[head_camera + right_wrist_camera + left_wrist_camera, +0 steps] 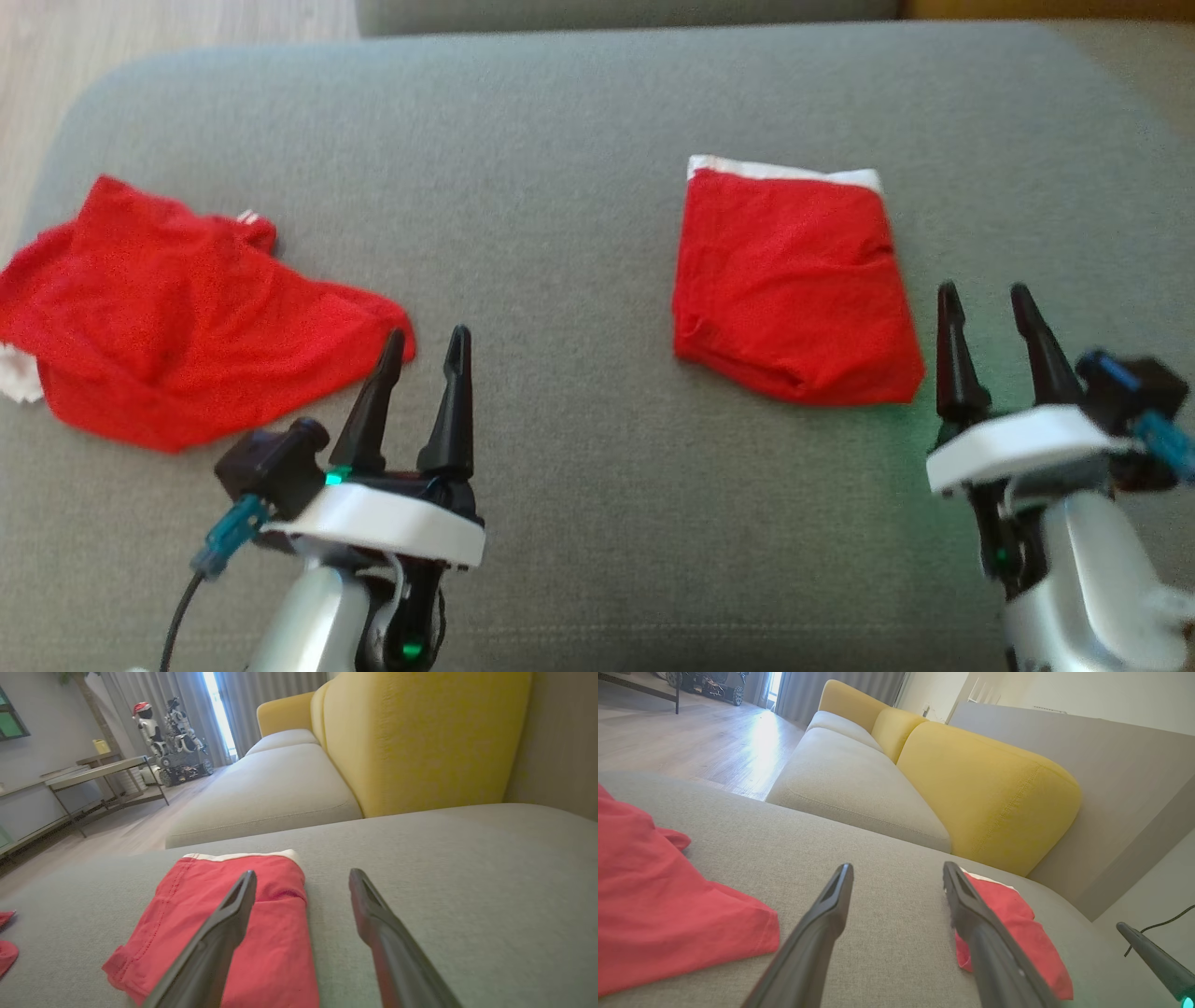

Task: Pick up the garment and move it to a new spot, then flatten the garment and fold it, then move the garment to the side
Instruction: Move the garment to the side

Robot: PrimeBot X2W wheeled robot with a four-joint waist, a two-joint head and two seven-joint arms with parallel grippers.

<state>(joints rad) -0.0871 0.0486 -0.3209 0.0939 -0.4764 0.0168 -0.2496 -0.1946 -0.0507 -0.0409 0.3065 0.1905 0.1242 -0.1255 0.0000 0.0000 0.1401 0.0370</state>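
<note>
A loose, crumpled red garment (177, 308) lies at the left of the grey cushion (579, 187), a white bit showing at its left edge. A second red garment (794, 280), folded into a neat packet with a white band along its far edge, lies right of centre. My left gripper (428, 334) hovers open just right of the crumpled garment's near corner (668, 905), holding nothing. My right gripper (984, 290) stands open just right of the folded garment (187, 924), also holding nothing. In the left wrist view the folded garment (1013, 924) sits partly behind the right finger.
Beyond the cushion, a second pale seat (271, 793) runs along yellow backrests (990, 793). Wooden floor (691, 742) lies past the cushion's left edge. A metal-framed table (93, 774) and a small wheeled robot (177, 732) stand far off by the curtains.
</note>
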